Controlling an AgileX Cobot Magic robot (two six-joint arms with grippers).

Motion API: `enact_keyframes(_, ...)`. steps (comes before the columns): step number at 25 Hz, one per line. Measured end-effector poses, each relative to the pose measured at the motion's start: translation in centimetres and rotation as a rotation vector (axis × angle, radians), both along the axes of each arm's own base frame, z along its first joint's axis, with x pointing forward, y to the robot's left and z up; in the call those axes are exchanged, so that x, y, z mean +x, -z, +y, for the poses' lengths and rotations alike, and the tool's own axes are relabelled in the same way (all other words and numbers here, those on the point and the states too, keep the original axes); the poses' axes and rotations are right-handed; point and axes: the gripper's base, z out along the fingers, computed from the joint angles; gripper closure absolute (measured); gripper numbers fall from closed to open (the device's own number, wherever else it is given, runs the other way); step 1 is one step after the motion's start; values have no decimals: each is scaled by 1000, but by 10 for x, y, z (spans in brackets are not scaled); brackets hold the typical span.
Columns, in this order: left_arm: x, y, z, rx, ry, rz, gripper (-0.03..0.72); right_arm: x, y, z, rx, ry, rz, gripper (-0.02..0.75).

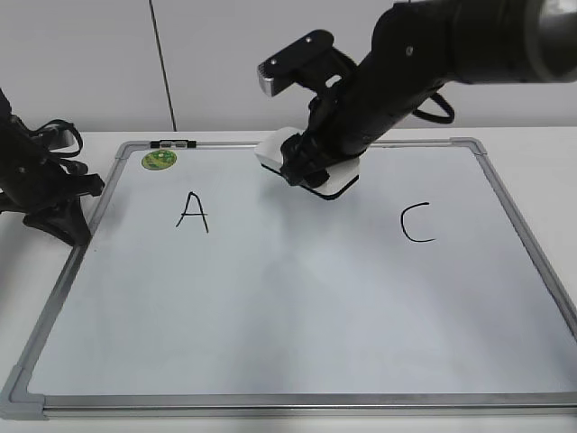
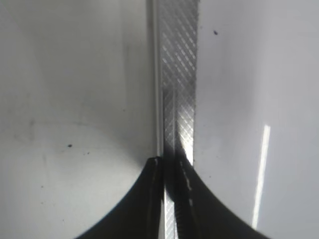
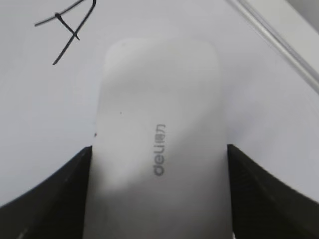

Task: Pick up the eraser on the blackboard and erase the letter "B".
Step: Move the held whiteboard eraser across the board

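Observation:
The white eraser (image 1: 273,150) lies flat on the blackboard (image 1: 297,316) near its top middle, between the black "A" (image 1: 192,212) and "C" (image 1: 416,224). My right gripper (image 1: 311,170) is shut on it. In the right wrist view the eraser (image 3: 159,99) with grey lettering sits between both fingers of the right gripper (image 3: 159,149), with the "A" (image 3: 70,30) beyond it. No letter "B" shows anywhere; the board under the eraser and arm is hidden. My left gripper (image 1: 79,233) is shut at the board's left edge, its tips (image 2: 172,162) over the silver frame (image 2: 179,74).
A small round green magnet (image 1: 160,160) sits at the board's top left corner, with a dark clip (image 1: 173,143) on the top frame beside it. The board's top frame (image 3: 279,45) runs close behind the eraser. White table surrounds the board.

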Motion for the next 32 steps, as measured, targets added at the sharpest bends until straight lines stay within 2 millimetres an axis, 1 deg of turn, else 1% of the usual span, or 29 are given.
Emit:
enact_keyframes(1, 0, 0, 0, 0, 0, 0, 643, -3, -10, -4, 4, 4, -7, 187)
enact_keyframes(2, 0, 1, 0, 0, 0, 2, 643, -4, -13, -5, 2, 6, -3, 187)
enact_keyframes(3, 0, 1, 0, 0, 0, 2, 643, -5, -20, -11, 2, 17, 1, 187)
enact_keyframes(4, 0, 1, 0, 0, 0, 2, 643, -6, -22, -16, 2, 30, 6, 187)
enact_keyframes(6, 0, 1, 0, 0, 0, 2, 642, -8, -22, -32, -7, 74, 22, 187)
enact_keyframes(9, 0, 1, 0, 0, 0, 2, 642, -11, -20, -64, -17, 160, 46, 187)
enact_keyframes(11, 0, 1, 0, 0, 0, 2, 642, -13, -18, -89, -7, 237, 62, 187)
enact_keyframes(13, 0, 1, 0, 0, 0, 2, 642, -17, -15, -111, 14, 320, 73, 188)
enact_keyframes(15, 0, 1, 0, 0, 0, 2, 642, -18, -11, -138, 45, 428, 80, 188)
enact_keyframes(19, 0, 1, 0, 1, 1, 2, 641, -21, 2, -176, 73, 575, 105, 188)
enact_keyframes(23, 0, 1, 0, 1, 1, 2, 641, -25, 15, -197, 110, 669, 99, 187)
enact_keyframes(27, 0, 1, 0, 1, 1, 2, 641, -29, 27, -211, 152, 741, 68, 187)
enact_keyframes(32, 0, 1, 0, 1, 1, 2, 641, -31, 40, -214, 162, 754, 59, 188)
